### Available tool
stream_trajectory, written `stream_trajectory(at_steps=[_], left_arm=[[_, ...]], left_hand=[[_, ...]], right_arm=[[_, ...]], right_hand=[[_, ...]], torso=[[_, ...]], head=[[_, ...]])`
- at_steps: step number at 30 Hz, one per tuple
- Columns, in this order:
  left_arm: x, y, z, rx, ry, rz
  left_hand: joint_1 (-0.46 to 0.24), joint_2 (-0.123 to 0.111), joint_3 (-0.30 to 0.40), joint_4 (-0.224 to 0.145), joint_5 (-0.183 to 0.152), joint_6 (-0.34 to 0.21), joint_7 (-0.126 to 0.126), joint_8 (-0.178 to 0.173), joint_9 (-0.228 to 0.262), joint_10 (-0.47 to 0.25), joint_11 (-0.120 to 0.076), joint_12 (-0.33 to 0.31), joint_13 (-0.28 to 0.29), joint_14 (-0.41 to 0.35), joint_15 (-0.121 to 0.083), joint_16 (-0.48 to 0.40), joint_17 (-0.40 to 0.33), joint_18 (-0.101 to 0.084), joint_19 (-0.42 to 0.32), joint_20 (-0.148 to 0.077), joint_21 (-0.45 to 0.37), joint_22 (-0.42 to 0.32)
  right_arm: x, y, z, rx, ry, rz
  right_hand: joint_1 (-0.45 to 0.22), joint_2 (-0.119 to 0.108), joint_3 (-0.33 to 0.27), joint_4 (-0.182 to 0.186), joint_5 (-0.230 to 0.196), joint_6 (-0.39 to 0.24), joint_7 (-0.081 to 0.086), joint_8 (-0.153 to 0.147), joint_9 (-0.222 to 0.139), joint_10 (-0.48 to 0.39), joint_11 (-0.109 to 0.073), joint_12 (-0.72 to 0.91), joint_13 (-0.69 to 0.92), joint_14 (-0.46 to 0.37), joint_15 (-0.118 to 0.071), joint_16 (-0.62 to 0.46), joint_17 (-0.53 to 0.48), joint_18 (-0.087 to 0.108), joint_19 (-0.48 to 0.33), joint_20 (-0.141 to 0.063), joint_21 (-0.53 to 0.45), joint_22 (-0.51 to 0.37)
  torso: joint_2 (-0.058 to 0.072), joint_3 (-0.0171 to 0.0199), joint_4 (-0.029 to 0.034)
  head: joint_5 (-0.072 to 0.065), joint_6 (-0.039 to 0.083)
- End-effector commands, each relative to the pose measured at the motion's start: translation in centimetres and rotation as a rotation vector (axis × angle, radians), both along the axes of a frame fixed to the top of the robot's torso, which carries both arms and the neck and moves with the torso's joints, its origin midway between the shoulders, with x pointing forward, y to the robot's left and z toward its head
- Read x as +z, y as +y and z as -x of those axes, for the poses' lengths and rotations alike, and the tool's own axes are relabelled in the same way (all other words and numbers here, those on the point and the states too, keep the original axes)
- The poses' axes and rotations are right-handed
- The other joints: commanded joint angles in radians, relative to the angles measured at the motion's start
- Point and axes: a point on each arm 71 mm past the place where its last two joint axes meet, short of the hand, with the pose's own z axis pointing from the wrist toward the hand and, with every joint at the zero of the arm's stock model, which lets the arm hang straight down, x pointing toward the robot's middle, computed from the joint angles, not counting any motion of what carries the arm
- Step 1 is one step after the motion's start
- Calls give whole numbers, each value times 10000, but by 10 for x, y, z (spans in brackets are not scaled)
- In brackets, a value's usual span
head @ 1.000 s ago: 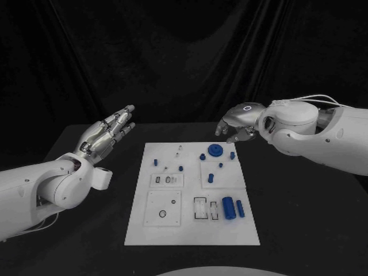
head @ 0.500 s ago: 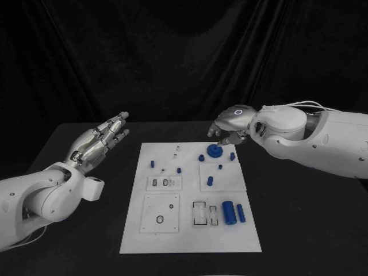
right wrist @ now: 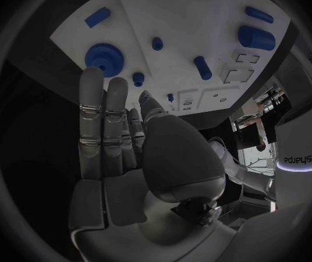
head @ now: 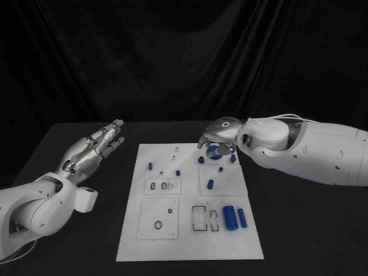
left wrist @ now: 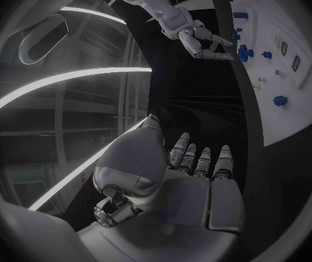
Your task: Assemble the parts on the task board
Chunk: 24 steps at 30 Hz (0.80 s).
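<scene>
Now my right robot hand (head: 216,140), open and empty, hovers just above the blue gear (head: 213,150) at the task board's (head: 188,241) upper right; my left robot hand (head: 93,149) waits open, well apart.

Left hand (head: 95,148) raised flat, fingers straight; right hand (head: 215,138) angled down, fingers extended, holding nothing.

left hand (left wrist: 178,180), fingers (left wrist: 202,160) outstretched

Head camera looks down; all views share the task board (head: 188,241).
</scene>
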Motion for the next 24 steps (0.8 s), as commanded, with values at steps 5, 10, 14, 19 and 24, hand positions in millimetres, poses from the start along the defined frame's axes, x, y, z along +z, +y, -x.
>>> stream_trajectory(at_steps=[5,10,14,19,24], left_arm=[[9,-2,1,-104,-862,372],[9,-2,0,-95,-866,361],[9,-2,0,-103,-862,361],[9,-2,0,-124,-851,368],[9,-3,0,-142,-844,369]], left_hand=[[112,31,11,73,73,83,50,46,11,-26,39,-40,-7,-3,98,50,6,107,7,101,73,11],[120,41,15,72,91,75,61,42,9,-35,55,-48,-10,-2,104,49,6,107,8,109,74,12],[132,52,21,69,111,74,73,39,8,-37,72,-50,-10,-4,107,48,5,107,9,116,75,12],[171,67,34,60,173,94,98,36,8,-34,102,-49,-9,-1,116,47,5,107,13,131,79,12],[216,74,48,51,236,113,123,34,9,-38,138,-55,-10,3,119,48,6,108,16,141,82,12]], right_arm=[[-12,2,-2,129,178,176],[-17,3,-4,111,154,116],[-21,3,-6,87,153,105],[-23,4,-8,125,136,72],[-25,6,-10,182,112,42]], right_hand=[[88,-16,125,-19,-62,139,-20,-83,-1,110,0,-144,-10,194,-79,158,48,7,-1,-9,269,332],[221,10,251,-62,38,177,0,-130,-5,206,6,-246,-11,141,-86,259,93,-12,-47,-28,405,504],[368,20,430,-111,243,307,25,-140,4,284,20,-379,-17,81,-81,357,133,-21,-111,-30,509,640],[419,56,633,-85,423,448,35,-147,6,332,54,-509,-21,20,-79,429,162,-33,-172,-32,646,829],[407,45,849,-34,686,603,27,-153,8,321,90,-603,-20,-31,-90,493,191,-72,-213,-39,929,1213]], torso=[[70,-1,20],[42,0,28],[36,-21,15],[55,-13,25],[68,4,51]], head=[[-35,-12],[33,-42],[135,-138],[209,-80],[137,-47]])
